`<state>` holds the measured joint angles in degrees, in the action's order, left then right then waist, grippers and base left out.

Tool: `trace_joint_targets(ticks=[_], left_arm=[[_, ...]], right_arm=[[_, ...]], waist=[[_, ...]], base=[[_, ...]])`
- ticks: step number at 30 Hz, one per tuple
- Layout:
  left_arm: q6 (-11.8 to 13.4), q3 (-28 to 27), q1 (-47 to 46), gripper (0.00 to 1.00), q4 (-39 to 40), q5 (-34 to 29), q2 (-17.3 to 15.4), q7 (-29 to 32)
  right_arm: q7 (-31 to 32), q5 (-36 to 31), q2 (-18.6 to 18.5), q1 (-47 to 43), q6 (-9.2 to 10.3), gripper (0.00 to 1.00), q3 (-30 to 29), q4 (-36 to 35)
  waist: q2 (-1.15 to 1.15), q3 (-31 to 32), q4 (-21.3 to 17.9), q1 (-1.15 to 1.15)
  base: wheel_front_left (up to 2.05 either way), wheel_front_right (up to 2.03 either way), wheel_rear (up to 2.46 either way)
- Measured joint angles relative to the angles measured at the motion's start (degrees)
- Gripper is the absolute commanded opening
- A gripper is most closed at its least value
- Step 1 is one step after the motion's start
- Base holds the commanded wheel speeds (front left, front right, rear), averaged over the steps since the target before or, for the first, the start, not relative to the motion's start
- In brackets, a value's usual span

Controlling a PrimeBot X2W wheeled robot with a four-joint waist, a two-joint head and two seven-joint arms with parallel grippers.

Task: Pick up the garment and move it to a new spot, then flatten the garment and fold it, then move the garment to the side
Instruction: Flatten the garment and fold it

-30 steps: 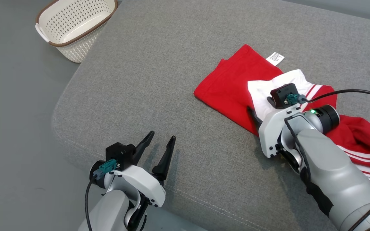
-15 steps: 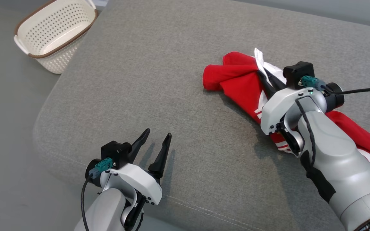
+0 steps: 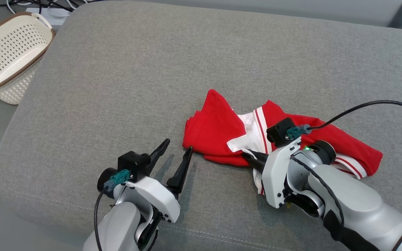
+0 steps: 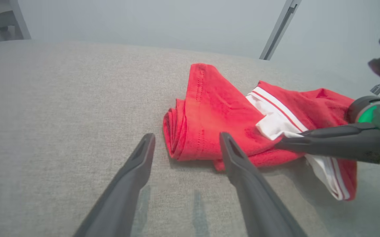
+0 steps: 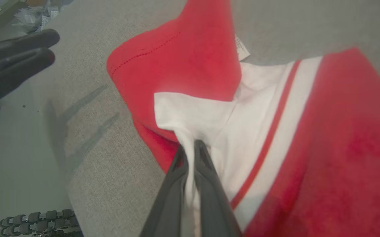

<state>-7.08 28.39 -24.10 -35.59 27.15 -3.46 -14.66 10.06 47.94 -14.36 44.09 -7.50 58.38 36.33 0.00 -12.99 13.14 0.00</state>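
Observation:
The garment [image 3: 218, 132], red with white panels and stripes, lies bunched on the grey cushion [image 3: 152, 69]. My right gripper [image 3: 248, 157] is shut on a white fold at the garment's near edge; in the right wrist view the white cloth is pinched between the tips of the right gripper [image 5: 190, 146], and the garment [image 5: 193, 56] spreads beyond them. My left gripper [image 3: 178, 145] stands open just left of the garment, nothing between its fingers. In the left wrist view the left gripper [image 4: 186, 136] points at the garment's folded red edge [image 4: 209, 112], with the right gripper [image 4: 280, 143] coming in from the right.
A cream perforated basket [image 3: 9, 55] with a brown rim stands on the floor off the cushion's far left corner. Cables [image 3: 30, 3] lie behind it. The cushion's rounded near edge [image 3: 47, 216] runs below my left arm.
My right gripper went from open over the garment to shut on its white part, lifted it, and brought it close to the left gripper. The head camera shifted. The left gripper stayed open.

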Motion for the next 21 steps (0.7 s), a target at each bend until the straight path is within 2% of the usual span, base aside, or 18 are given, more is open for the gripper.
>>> trace_joint_targets(ticks=[1, 2, 3, 4, 10, 17, 18, 19, 21], left_arm=[[0.0, 0.8, -0.6, 1.0, 0.0, 0.1, -0.1, 0.0], [0.0, 1.6, -1.4, 1.0, 0.0, 0.1, -0.2, 0.0], [0.0, 2.4, -2.4, 1.0, 0.0, 0.0, -0.5, 0.0], [0.0, 3.0, -3.5, 1.0, -0.3, 0.0, -0.7, 0.0], [0.0, 5.4, -8.8, 1.0, -10.8, 1.1, -0.8, 0.3], [0.0, 6.2, -11.6, 1.0, -20.1, 6.2, 0.4, 0.5], [0.0, 6.6, -11.8, 0.6, -20.7, 7.0, 0.4, 0.5], [0.0, 6.9, -11.9, 0.0, -20.9, 7.7, 0.4, 0.5], [0.0, 7.1, -12.3, 0.0, -20.9, 8.3, 0.4, 0.5]], right_arm=[[0.0, 0.4, -0.2, 0.0, 0.0, 0.21, 0.5, -0.3], [-0.1, 0.6, -0.2, 0.1, 0.0, 0.3, 1.2, -0.5], [-0.2, 0.7, 0.0, 0.2, 0.0, 0.47, 1.7, -0.5], [-0.8, 0.8, 0.4, 0.4, 0.0, 0.98, 2.0, -0.5], [-5.6, 0.8, 2.8, 2.3, 0.0, 1.0, 2.7, 0.8], [-12.0, 0.3, 3.8, 3.0, 0.0, 1.0, 2.3, 1.0], [-12.5, -0.1, 3.9, 3.1, 0.0, 1.0, 2.3, 1.0], [-12.9, -0.1, 4.0, 3.1, 0.0, 1.0, 2.3, 1.1], [-14.1, -0.2, 4.1, 3.2, 0.0, 1.0, 2.1, 1.1]], waist=[[0.0, -0.1, -0.4, 0.0], [0.0, -0.2, -0.7, 0.0], [0.0, -0.4, -1.0, 0.0], [0.0, -0.5, -1.4, 0.0], [0.0, -1.0, -4.1, 0.0], [0.0, -0.9, -8.3, 0.0], [0.0, -0.9, -8.9, 0.0], [0.0, -0.9, -9.5, 0.0], [0.0, -1.1, -10.4, 0.0]], base=[[0.0, 0.0, 0.0], [0.0, 0.0, 0.0], [0.0, 0.0, 0.0], [0.0, 0.0, 0.0], [0.0, 0.0, 0.0], [0.0, 0.0, 0.0], [0.0, 0.0, 0.0], [0.0, 0.0, 0.0], [0.0, 0.0, 0.0]])
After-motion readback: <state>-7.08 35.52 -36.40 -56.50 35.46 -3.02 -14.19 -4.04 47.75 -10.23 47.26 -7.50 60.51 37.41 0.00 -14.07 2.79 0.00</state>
